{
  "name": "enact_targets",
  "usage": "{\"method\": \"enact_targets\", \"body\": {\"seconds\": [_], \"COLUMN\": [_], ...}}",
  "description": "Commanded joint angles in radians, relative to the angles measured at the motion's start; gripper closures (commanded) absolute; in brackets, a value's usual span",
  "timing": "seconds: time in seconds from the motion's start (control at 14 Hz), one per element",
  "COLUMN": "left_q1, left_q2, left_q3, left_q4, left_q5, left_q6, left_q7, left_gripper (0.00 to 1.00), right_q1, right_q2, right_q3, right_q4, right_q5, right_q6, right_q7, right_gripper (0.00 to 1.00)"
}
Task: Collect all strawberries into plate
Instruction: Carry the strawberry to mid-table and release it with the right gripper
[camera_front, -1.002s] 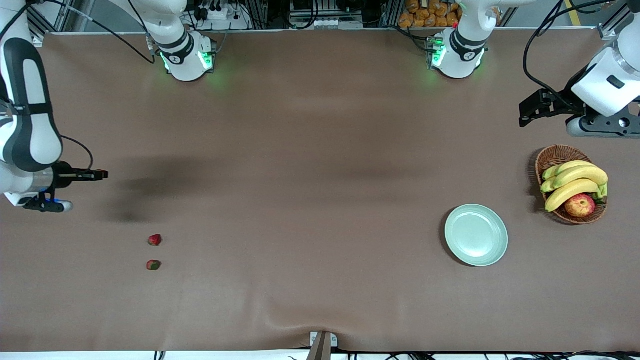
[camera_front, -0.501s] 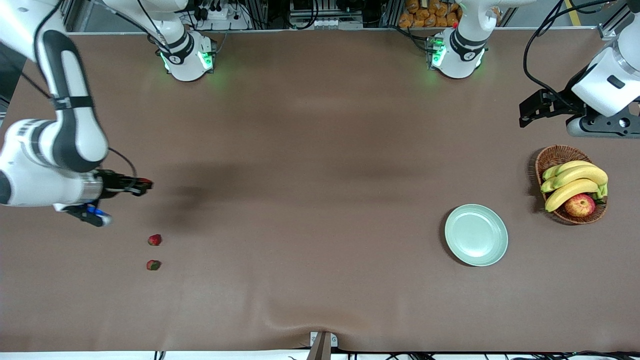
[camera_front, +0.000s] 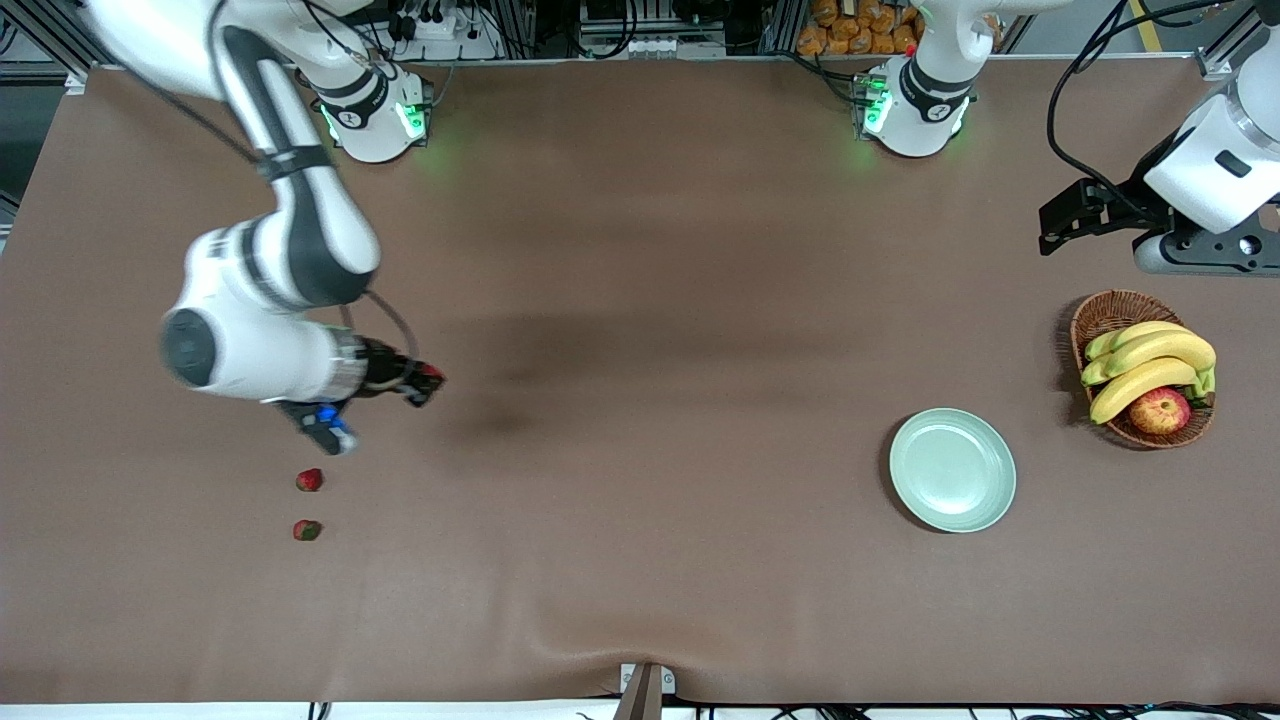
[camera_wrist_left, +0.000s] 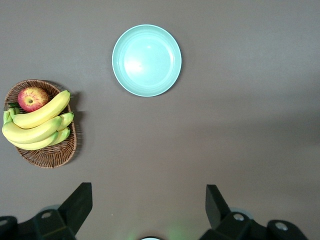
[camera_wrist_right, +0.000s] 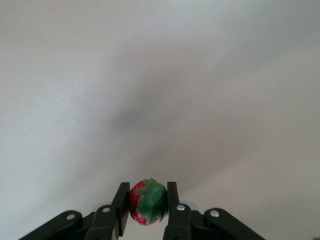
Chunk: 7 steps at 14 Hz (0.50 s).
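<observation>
Keep the right gripper (camera_front: 425, 381) clamped on its small red, green-topped strawberry (camera_wrist_right: 148, 202) until over the pale mint-green round plate (camera_front: 952, 469); left gripper (camera_wrist_left: 149, 205) waits, spread wide, above the table

Even overhead light falls on the brown table (camera_front: 640, 560), bright enough and without harsh glare. Soft, wide shadows smear across its middle (one dark blot under the right arm (camera_front: 270, 290), itself slightly motion-blurred). The plate (camera_wrist_left: 146, 60) shows a pale sheen. The right wrist view looks washed out.
</observation>
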Motion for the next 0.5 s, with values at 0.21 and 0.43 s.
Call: {"method": "enact_targets", "body": {"seconds": [0.21,0.43], "left_q1": [0.003,0.000], "left_q2": [0.005,0.005], "left_q3": [-0.004,-0.004], "left_q4": [0.015,0.015], "left_q5": [0.027,0.029], "left_q6": [-0.001,-0.001], "left_q7": [-0.005,-0.006], "left_gripper": [0.00,0.00], "right_q1": [0.241,0.338], "right_q2": [0.139,0.210], "right_q3": [-0.016,-0.016], "right_q4": [0.108,0.108], "right_q5": [0.020,0.018], "right_q6": [0.157,0.255], "right_q7": [0.318,0.410], "right_gripper": [1.00,1.00]}}
